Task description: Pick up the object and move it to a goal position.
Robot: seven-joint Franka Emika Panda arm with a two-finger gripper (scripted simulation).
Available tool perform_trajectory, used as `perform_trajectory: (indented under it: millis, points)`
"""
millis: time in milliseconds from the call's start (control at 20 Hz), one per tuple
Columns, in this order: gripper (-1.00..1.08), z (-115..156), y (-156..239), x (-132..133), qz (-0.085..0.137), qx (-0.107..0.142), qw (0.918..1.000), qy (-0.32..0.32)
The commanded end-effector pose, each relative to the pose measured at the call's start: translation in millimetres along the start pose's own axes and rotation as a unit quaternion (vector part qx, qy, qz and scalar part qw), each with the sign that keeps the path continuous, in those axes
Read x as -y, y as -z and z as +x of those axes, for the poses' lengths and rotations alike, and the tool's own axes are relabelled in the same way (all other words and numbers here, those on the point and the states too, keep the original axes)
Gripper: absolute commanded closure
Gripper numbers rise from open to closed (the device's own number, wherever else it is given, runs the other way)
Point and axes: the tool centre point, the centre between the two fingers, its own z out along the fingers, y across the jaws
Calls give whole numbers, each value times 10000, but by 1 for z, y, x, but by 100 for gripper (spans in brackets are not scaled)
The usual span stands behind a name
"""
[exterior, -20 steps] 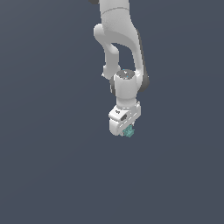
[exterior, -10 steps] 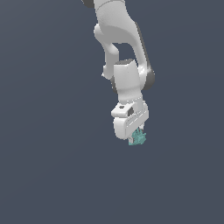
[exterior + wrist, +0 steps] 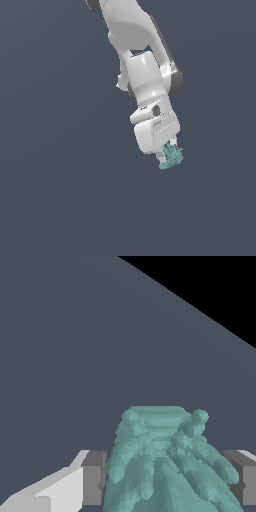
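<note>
The object (image 3: pixel 170 157) is a small teal-green lumpy item with ridged, finger-like bumps. It hangs under the white gripper (image 3: pixel 169 153) at the end of the arm, a little right of the middle of the exterior view. In the wrist view the object (image 3: pixel 165 461) fills the space between the two grey finger pads (image 3: pixel 94 477), which press on both its sides. The gripper (image 3: pixel 167 478) is shut on the object. The fingers show below the hand in the exterior view.
A plain dark grey-blue surface (image 3: pixel 60 175) fills the scene around the arm. The white arm (image 3: pixel 135 55) reaches down from the upper edge of the exterior view. A black area (image 3: pixel 220 286) cuts one corner of the wrist view.
The arm has swung toward the exterior view's right and slightly lower, carrying the object with it. The grip on the object is unchanged.
</note>
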Motion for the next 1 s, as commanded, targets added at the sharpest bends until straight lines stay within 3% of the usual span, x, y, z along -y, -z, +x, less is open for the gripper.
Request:
perform_trajectory:
  millis: [0,450,950]
  points:
    - [108,18,8,-10,-122,-269,9995,92]
    - [108,75,46,-40,-523,-1192,9906,411]
    - [108,129,98,-62,-923,-2162,9691,754]
